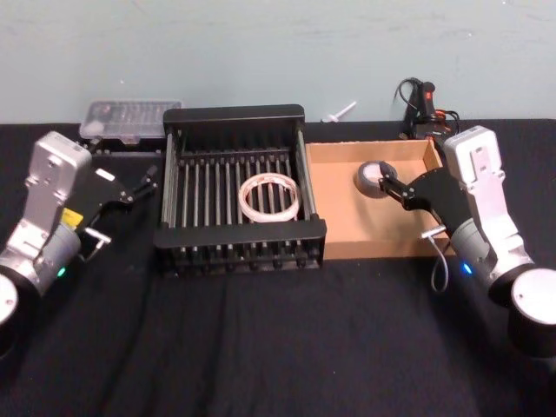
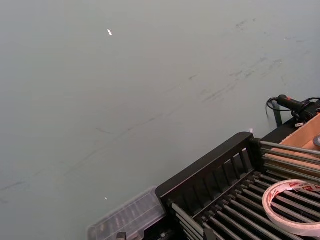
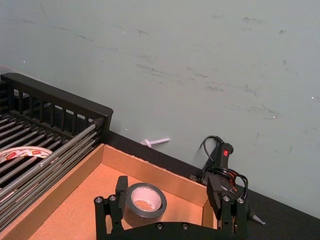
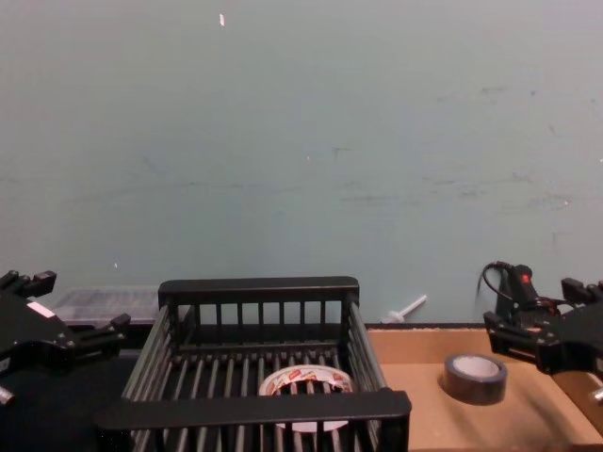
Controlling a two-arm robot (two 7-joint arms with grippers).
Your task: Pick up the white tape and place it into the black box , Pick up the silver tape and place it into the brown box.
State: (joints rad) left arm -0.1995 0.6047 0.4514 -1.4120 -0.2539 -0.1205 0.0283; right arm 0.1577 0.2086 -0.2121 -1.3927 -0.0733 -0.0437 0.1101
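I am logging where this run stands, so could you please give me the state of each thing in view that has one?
white tape: lying flat on the black box's slatted floor.
black box: holds the white tape.
silver tape: lying flat in the brown box, free.
brown box: holds the silver tape.
left gripper: jaws open, empty, left of the black box.
right gripper: jaws open, over the brown box, beside the silver tape.

the head view looks down from high up at the whole desk (image 1: 261, 347). the chest view sits low and looks across at the wall. both wrist views sit close and look toward that wall. all four see the black box (image 1: 241, 243).
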